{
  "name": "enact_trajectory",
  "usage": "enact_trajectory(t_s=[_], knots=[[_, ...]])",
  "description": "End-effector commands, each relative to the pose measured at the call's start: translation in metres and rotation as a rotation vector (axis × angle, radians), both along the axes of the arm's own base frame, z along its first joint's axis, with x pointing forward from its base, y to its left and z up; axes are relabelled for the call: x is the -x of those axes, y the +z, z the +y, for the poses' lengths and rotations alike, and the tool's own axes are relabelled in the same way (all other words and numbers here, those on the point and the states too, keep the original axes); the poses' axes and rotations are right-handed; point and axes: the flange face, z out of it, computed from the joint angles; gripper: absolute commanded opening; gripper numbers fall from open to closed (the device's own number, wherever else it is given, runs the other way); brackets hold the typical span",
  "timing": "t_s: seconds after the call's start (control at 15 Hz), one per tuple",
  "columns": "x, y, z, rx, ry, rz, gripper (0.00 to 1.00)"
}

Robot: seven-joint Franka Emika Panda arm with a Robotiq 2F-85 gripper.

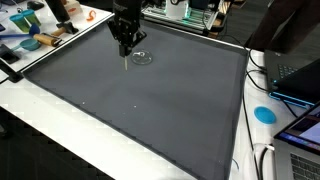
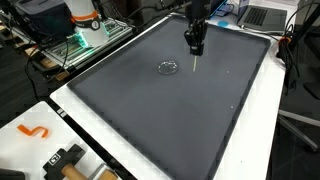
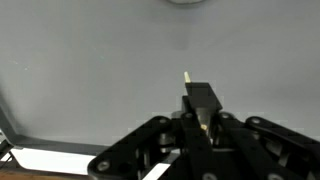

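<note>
My gripper [image 1: 125, 42] hangs over the far part of a large grey mat [image 1: 150, 110], its jaws shut on a thin pale pen-like stick [image 3: 200, 97] that points down at the mat. The pale tip of the stick [image 1: 126, 64] hovers several centimetres above the surface. In the wrist view the gripper [image 3: 203, 108] fills the lower half, with the pale tip showing ahead of the fingers. A small clear round dish [image 1: 142, 57] lies on the mat beside the tip; both exterior views show the dish [image 2: 167, 68], and the wrist view catches only its edge [image 3: 185, 2].
A white table edge [image 1: 60, 130] borders the mat. A blue disc [image 1: 264, 114] and a laptop [image 1: 300, 75] sit beside it, with clutter [image 1: 35, 35] at the far corner. An orange hook shape [image 2: 35, 130] and dark tools [image 2: 65, 160] lie on a separate white table.
</note>
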Motion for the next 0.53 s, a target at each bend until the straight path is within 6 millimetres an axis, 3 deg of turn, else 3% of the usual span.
enact_trajectory(t_s=[0.0,0.47], knots=[[0.021,0.003,-0.021,-0.122,0.012,-0.013,0.03],[0.039,0.010,-0.053,-0.318,0.032,-0.032,0.03]])
